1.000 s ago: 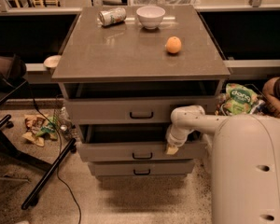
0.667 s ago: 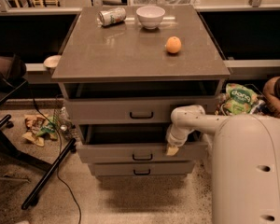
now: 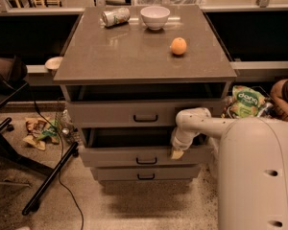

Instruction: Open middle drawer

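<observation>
The grey cabinet has three stacked drawers. The middle drawer [image 3: 134, 155] has a wide flat front with a small black handle [image 3: 146, 161] and stands pulled out, with a dark gap above its front. The top drawer [image 3: 134, 113] also stands out a little, and the bottom drawer [image 3: 144, 174] sits further in. My gripper [image 3: 176, 152] hangs down from the white arm [image 3: 201, 126] at the upper right edge of the middle drawer's front, to the right of the handle.
On the cabinet top [image 3: 134, 56] lie a can [image 3: 115, 16], a white bowl [image 3: 155, 17] and an orange [image 3: 178, 46]. A snack bag [image 3: 244, 102] sits to the right. Black stand legs [image 3: 48, 176] and wrappers [image 3: 38, 131] lie on the floor at left.
</observation>
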You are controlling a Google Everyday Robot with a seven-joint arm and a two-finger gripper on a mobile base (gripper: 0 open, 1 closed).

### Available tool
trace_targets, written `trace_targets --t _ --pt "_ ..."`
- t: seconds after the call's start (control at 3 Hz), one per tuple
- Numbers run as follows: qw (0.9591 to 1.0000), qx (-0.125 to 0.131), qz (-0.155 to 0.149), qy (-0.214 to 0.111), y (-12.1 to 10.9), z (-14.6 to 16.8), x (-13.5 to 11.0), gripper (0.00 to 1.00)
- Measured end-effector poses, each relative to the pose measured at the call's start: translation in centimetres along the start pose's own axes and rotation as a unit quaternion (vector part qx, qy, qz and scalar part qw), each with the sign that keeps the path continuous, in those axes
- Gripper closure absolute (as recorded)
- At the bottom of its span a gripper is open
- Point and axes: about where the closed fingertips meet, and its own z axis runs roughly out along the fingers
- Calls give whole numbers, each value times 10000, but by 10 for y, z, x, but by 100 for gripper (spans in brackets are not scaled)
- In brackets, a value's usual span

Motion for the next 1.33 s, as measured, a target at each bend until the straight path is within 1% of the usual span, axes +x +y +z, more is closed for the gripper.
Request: trace_targets --t 0.67,1.0,1.33 --pt "10000 0 0 0 0 0 0 12" --pt "9998 -145 -90 -42 8 -1 -2 0" --pt "9988 -439 -144 -136 28 -9 -2 0"
